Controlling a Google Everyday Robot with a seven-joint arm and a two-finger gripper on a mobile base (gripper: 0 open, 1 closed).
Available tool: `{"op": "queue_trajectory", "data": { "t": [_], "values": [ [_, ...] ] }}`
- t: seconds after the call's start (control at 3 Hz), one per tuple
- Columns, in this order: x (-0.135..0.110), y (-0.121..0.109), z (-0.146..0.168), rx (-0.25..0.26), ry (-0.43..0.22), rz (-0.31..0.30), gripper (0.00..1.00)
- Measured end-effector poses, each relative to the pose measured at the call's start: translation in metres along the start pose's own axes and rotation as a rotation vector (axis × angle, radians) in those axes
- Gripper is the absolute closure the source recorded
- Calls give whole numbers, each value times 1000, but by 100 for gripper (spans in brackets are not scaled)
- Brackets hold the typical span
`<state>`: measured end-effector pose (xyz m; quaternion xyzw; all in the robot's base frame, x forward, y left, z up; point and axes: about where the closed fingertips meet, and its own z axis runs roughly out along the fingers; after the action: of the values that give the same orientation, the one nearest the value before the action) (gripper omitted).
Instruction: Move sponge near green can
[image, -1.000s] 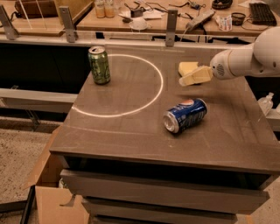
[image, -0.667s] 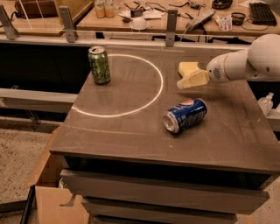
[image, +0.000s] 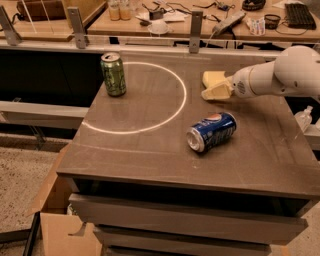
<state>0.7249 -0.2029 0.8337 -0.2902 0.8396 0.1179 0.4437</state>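
The pale yellow sponge (image: 212, 78) lies on the dark table (image: 150, 155) at the back right, just outside a white ring drawn on the top. The green can (image: 113, 74) stands upright at the back left, on the ring's edge, far from the sponge. My gripper (image: 215, 92), on the white arm coming in from the right, sits low against the sponge's near side. I cannot tell whether it holds the sponge.
A blue Pepsi can (image: 211, 131) lies on its side in front of the sponge, its open end toward the front left. A railing with posts (image: 196, 30) runs behind the table. A cardboard box (image: 55, 220) stands on the floor at the lower left. A clear bottle (image: 304, 119) is beyond the right edge.
My gripper has shifted slightly left and down along the sponge's near side. The sponge and both cans have stayed in place.
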Motion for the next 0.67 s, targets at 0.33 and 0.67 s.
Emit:
{"op": "queue_trajectory", "data": {
  "t": [0.33, 0.67],
  "values": [
    [-5, 3, 3, 10, 1, -1, 64],
    [-24, 13, -3, -23, -35, -20, 87]
  ]
}}
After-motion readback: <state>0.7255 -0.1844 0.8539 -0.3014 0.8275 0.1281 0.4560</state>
